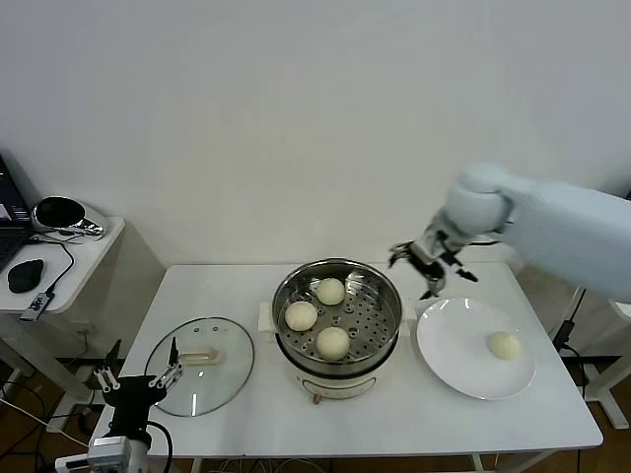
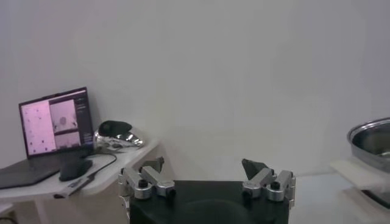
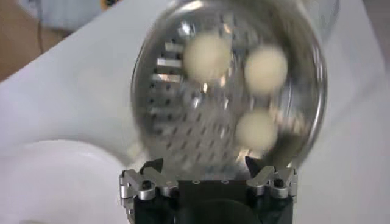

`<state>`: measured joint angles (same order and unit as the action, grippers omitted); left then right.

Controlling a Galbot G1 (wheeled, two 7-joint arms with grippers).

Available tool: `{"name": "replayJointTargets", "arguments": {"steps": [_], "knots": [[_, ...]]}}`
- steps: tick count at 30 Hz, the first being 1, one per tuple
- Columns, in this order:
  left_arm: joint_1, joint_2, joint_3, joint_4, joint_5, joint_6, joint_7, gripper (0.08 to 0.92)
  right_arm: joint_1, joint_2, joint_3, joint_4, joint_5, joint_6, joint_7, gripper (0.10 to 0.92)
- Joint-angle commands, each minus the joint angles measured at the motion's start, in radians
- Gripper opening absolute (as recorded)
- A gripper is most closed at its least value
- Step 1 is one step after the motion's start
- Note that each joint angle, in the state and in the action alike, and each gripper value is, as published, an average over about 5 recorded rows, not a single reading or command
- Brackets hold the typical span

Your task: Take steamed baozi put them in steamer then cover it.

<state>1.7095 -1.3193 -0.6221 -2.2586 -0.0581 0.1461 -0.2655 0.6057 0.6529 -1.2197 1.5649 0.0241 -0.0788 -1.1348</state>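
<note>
Right gripper (image 1: 422, 264): fingers spread, empty, hovering at the steamer's (image 1: 338, 296) two o'clock. We count three baozi (image 1: 333, 342) inside, one baozi (image 1: 504, 345) on the plate (image 1: 449, 355). Left gripper (image 1: 138, 379) open, parked high at the table's eight o'clock.

Head view: bright, even light on the white wall and counter (image 1: 237, 414); shadows soft and faint.
Glare: highlights ring the steamer (image 1: 337, 313) rim; the glass lid (image 1: 200, 365) shines pale.
Right wrist view: steamer (image 3: 228, 97) and steamed baozi (image 3: 207, 53) smeared by blur.
Left wrist view: dimmer, hazy; the laptop screen (image 2: 56, 122) glows pink.
</note>
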Motion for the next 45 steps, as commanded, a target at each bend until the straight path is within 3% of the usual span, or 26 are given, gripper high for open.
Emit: {"name": "replayJointTargets", "arguments": {"steps": [1,7,15,32,45], "knots": [[-0.004,0.006,0.019,0.005,0.004,0.0,0.001,0.823,-0.276,-0.274,0.238,-0.053,-0.118,-0.145,-0.009,0.823],[-0.001,0.009,0.014,0.004,0.009,0.002,0.002,0.823,-0.613,-0.24,0.549,-0.247,-0.238,-0.006,-0.034,0.823],[0.013,0.003,0.009,0.006,0.019,0.002,0.003,0.823,-0.815,-0.159,0.746,-0.376,-0.33,0.01,-0.014,0.823],[0.021,-0.001,0.008,0.012,0.026,0.001,0.003,0.823,-0.876,0.005,0.794,-0.576,-0.436,0.027,0.019,0.823],[0.022,-0.006,0.007,0.012,0.027,0.001,0.003,0.823,-0.86,0.062,0.794,-0.616,-0.457,0.028,0.034,0.799]]}}
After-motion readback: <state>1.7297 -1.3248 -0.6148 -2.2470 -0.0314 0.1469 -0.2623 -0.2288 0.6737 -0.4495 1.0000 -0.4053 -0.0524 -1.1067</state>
